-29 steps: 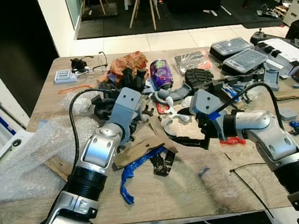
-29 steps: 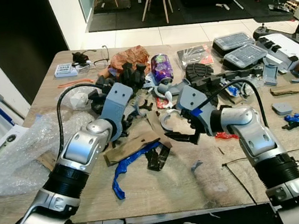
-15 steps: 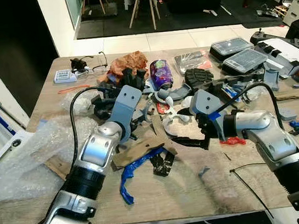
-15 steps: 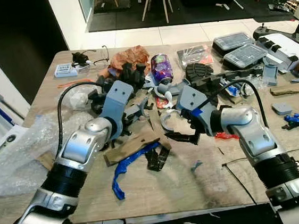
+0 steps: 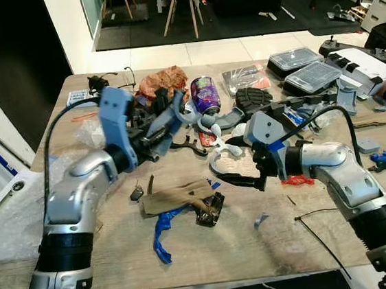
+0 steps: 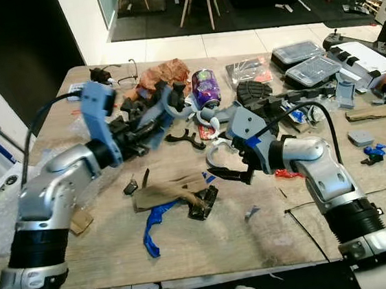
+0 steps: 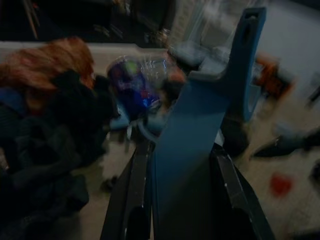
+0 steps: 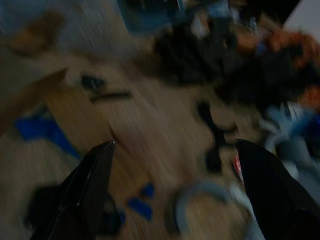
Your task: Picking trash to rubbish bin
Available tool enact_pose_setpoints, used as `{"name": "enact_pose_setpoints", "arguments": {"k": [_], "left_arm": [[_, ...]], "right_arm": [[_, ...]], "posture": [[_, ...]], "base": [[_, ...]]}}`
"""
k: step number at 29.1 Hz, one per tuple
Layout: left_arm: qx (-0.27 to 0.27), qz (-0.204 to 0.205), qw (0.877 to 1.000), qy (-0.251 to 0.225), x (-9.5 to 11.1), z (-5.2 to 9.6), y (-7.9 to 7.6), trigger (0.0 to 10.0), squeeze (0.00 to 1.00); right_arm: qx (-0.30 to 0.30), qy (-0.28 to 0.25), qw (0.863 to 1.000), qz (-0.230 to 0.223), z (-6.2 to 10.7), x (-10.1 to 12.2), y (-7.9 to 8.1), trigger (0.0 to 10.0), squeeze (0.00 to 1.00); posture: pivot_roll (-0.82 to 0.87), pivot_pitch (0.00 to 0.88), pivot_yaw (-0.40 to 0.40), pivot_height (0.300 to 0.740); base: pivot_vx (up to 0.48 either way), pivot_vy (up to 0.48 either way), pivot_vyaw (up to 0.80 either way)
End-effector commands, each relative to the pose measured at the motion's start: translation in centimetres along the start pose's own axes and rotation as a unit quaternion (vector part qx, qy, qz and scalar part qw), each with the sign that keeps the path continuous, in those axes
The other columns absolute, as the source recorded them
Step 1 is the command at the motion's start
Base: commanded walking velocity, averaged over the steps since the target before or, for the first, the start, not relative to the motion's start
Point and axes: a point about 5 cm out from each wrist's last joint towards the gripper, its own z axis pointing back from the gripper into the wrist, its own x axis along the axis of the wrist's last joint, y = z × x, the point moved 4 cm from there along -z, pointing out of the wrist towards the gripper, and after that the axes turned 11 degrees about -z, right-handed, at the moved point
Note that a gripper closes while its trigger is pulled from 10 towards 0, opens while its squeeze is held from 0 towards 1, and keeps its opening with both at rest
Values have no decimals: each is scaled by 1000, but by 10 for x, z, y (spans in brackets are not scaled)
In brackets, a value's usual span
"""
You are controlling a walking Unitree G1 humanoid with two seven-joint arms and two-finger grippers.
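Currently lifted over cluttered counter (image 5: 272, 243): left claw (image 5: 165, 122) pinching grey-blue plastic scrap (image 5: 170, 114); right claw (image 5: 241, 179) spread, low near white ring (image 5: 217, 161). Loose pinch risks dropping scrap into pile. Bin unseen

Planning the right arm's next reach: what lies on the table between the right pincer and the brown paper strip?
In the left eye view, the white ring and small blue scraps on bare wood lie between the open right pincer and the brown paper strip.
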Motion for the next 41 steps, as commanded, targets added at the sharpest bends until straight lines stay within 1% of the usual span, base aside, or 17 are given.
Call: {"name": "enact_pose_setpoints", "arguments": {"k": [1,2,4,6,7,10,12,18,22,24,25,26,28,29,30,33,41], "left_arm": [[29,27,999,-34,-2,7,6,10000,0],[37,40,997,-45,-4,9,8,10000,0],[40,49,997,-54,-4,11,9,10000,0],[39,75,994,-76,-4,14,8,10000,0],[31,89,992,-83,-10,17,2,10000,0],[27,92,992,-82,-17,17,-3,10000,0],[23,90,993,-80,-23,15,-9,10000,0],[22,78,994,-74,-27,11,-13,10000,0],[18,76,994,-75,-29,10,-17,10000,0],[18,72,994,-76,-30,9,-18,10000,0],[17,63,995,-75,-30,9,-19,10000,0],[17,63,995,-75,-30,9,-19,10000,0],[17,53,996,-73,-32,8,-20,10000,0],[17,53,996,-73,-32,8,-20,10000,0],[15,40,997,-70,-33,8,-21,10000,0],[9,22,998,-64,-35,8,-23,10000,0],[10,14,998,-64,-36,7,-23,10000,0]], "right_arm": [[-2,-19,1000,-13,1,2,2,10000,0],[-1,-22,1000,-14,1,2,3,10000,0],[-1,-23,1000,-14,0,2,3,10000,0],[-2,-32,999,-18,-2,4,4,10000,0],[4,-52,998,-23,-4,10,7,10000,0],[12,-66,997,-28,-6,14,11,10000,0],[24,-75,996,-32,-9,15,18,10000,0],[33,-91,994,-46,-11,18,23,10000,0],[32,-105,992,-62,-15,17,26,10000,0],[24,-117,990,-81,-20,15,25,10000,0],[12,-125,986,-107,-27,10,26,10000,0],[12,-125,986,-107,-27,10,26,10000,0],[16,-134,982,-130,-34,5,34,10000,0],[16,-134,982,-130,-34,5,34,10000,0],[17,-142,980,-141,-34,5,34,10000,0],[14,-148,978,-146,-33,5,31,10000,0],[7,-157,975,-154,-34,5,30,10000,0]], "posture": [[-9,0,-11,740],[-9,0,-12,740],[-9,0,-12,740],[-7,0,-14,740],[-6,0,-15,740],[-6,0,-15,740],[-9,0,-18,740],[-11,0,-21,740],[-10,0,-22,740],[-9,0,-24,740],[-7,0,-24,740],[-7,0,-24,740],[-8,0,-25,740],[-8,0,-25,740],[-7,0,-26,740],[-10,0,-25,740],[-9,0,-26,740]], "base": [[0,0,0],[0,0,0],[0,0,0],[0,0,0],[0,0,0],[0,0,0],[0,0,0],[0,0,0],[-255,0,0],[-276,0,0],[-277,0,0],[-277,0,0],[-281,0,0],[-281,0,0],[-277,0,0],[-285,0,0],[-291,0,0]]}}
